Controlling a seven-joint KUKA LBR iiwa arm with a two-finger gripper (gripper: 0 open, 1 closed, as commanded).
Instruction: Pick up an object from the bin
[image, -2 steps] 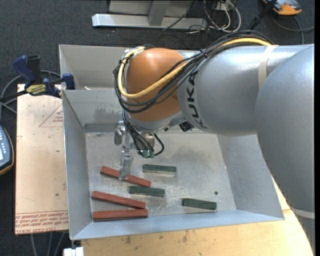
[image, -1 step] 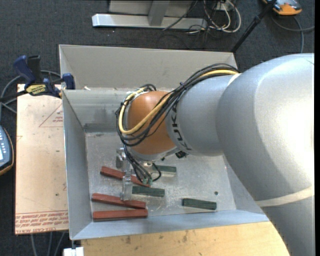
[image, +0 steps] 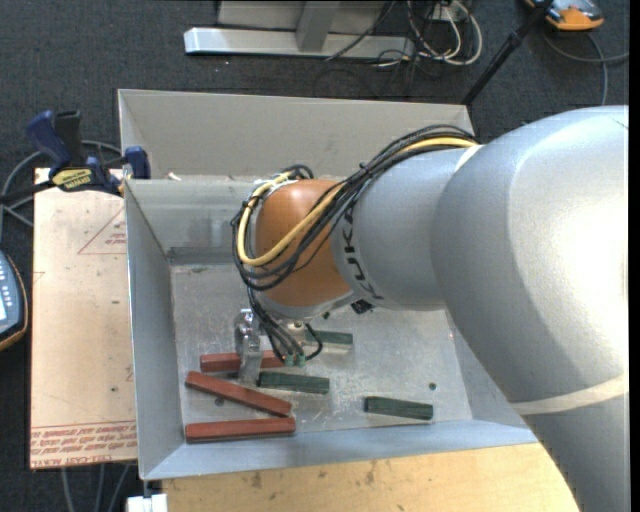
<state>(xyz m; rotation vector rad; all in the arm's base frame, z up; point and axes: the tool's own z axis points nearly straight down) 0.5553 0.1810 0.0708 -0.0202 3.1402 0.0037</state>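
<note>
Bin (image: 150, 320) of grey metal, seen from above, with the arm (image: 500, 230) reaching in from the right. An orange cover (image: 295, 250) on the wrist, looped with yellow and black cables (image: 262, 262), hangs over the middle of the bin floor. Below it the gripper (image: 249, 362) points down into the left half of the bin.

Six small flat bars lie on the floor, three red-brown and three dark green. The short red-brown bar (image: 218, 362) lies level, and its middle runs under the gripper's metal tip, so that the tip stands over or against its middle; contact cannot be confirmed. Just to the right of the tip lies the nearest dark green bar (image: 293, 381), also about level, its left end close beside the gripper. The long red-brown bar (image: 240, 394) runs aslant just below both, from upper left to lower right. The third red-brown bar (image: 240, 430) lies along the near wall, apart from the gripper. A second green bar (image: 335, 339) shows partly from beneath the wrist, up and to the right. The far green bar (image: 398, 407) lies alone, well to the right.

Whether the gripper is spread or pressed together cannot be told, and no bar is seen clamped in it.
</note>
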